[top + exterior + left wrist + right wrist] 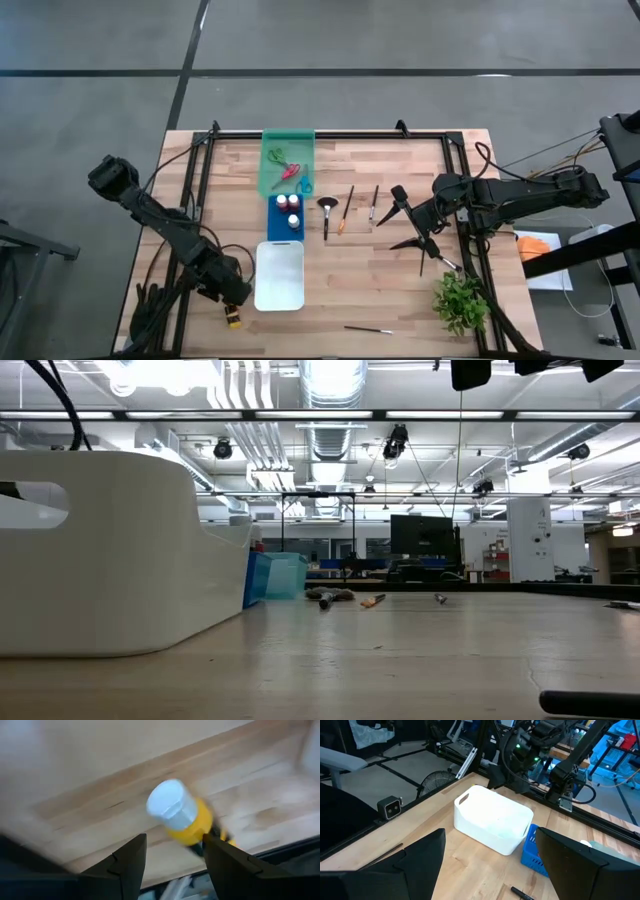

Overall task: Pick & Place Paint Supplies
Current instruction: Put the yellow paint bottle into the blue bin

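A yellow paint bottle with a white cap (180, 815) lies on its side near the table's near-left corner (233, 318). My left gripper (172, 855) (230, 305) is open just short of the bottle, one finger toward each side of it, and no touch shows. Three more bottles (288, 202) stand in the blue tray (284, 228). Scissors (288, 170) lie in the green tray (300, 140). Three brushes (345, 210) lie flat at mid-table and another (368, 328) lies near the near edge. My right gripper (405, 218) (490, 870) hovers wide open right of the brushes.
A white tray (280, 290) (492, 822) sits just right of my left gripper and fills the left of the low view (110, 550). A leafy plant (460, 300) stands at the near-right corner. A black rail frame (330, 135) borders the table, and cables (160, 300) lie by the left arm.
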